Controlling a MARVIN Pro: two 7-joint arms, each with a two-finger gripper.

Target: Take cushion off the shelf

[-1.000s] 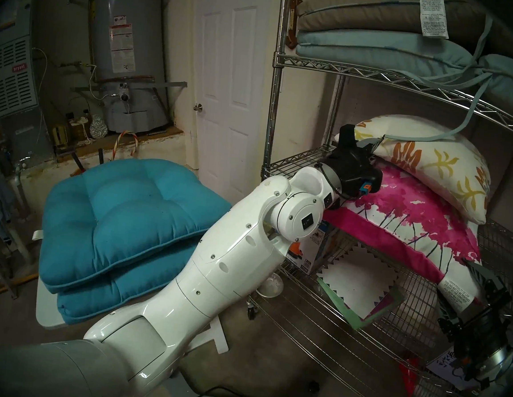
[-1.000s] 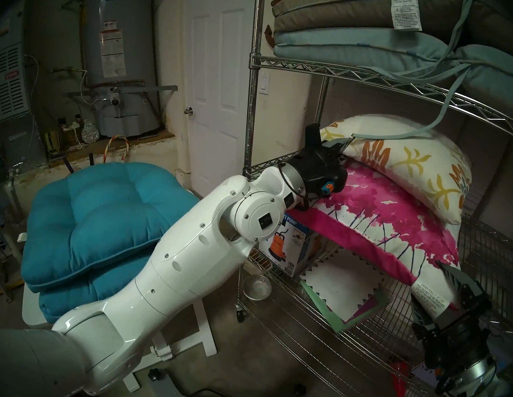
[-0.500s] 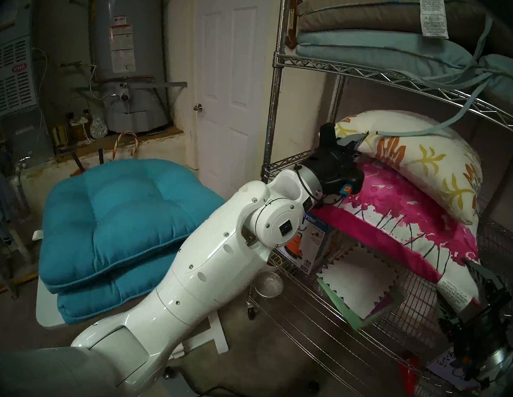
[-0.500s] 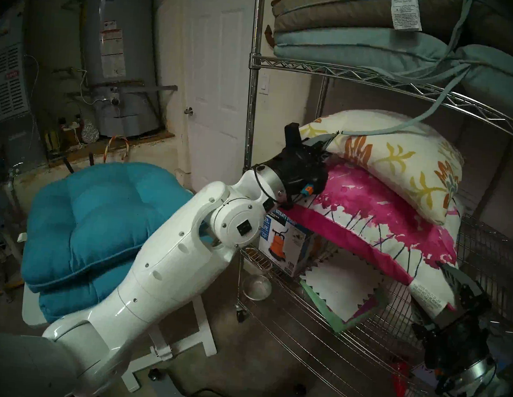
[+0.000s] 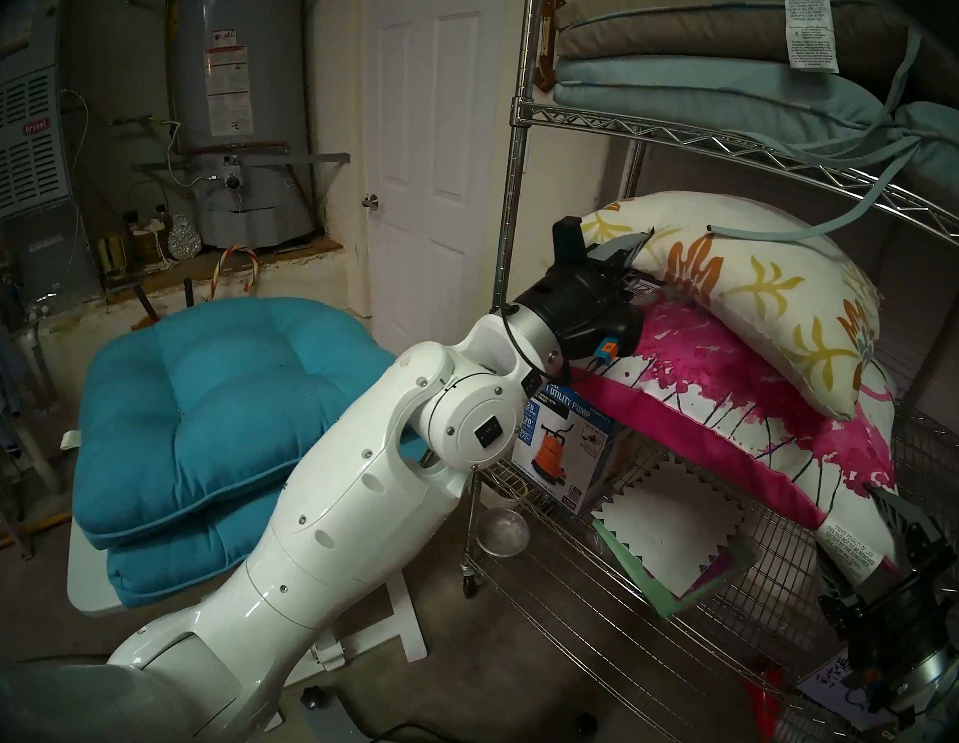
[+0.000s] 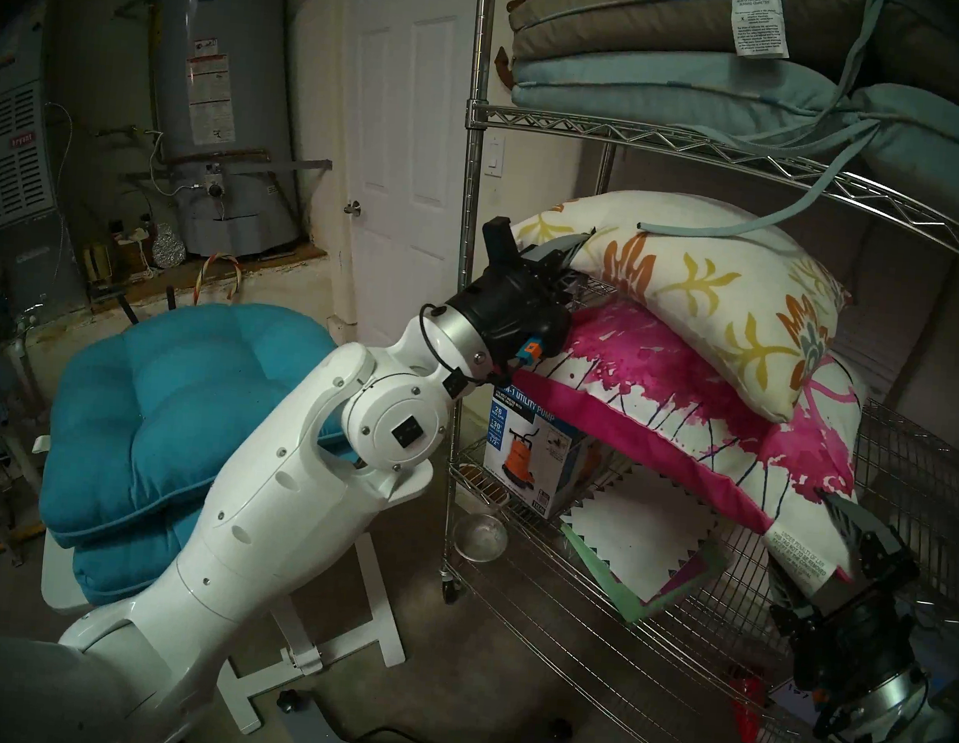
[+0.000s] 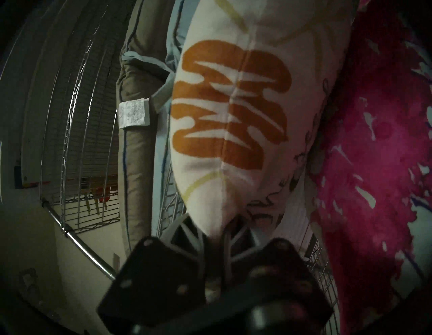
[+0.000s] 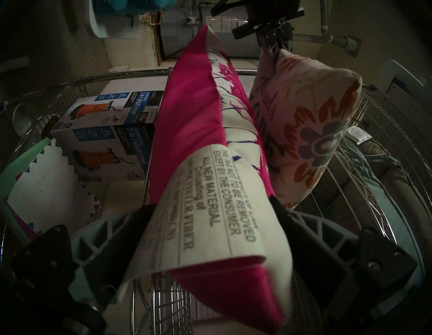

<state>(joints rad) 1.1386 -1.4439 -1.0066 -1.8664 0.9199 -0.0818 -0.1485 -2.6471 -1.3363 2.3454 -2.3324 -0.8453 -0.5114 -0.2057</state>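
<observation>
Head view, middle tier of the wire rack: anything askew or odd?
Yes. The white cushion with orange and yellow leaf print lies bent and tilted atop the pink splash-print cushion, whose corner with its law tag overhangs the chrome wire rack. A loose pale-blue tie droops onto the leaf-print cushion.

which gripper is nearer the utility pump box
Left. The left gripper is just above the utility pump box, pinching the floral pillow; the right gripper is across the shelf, around the pink pillow's corner.
</observation>
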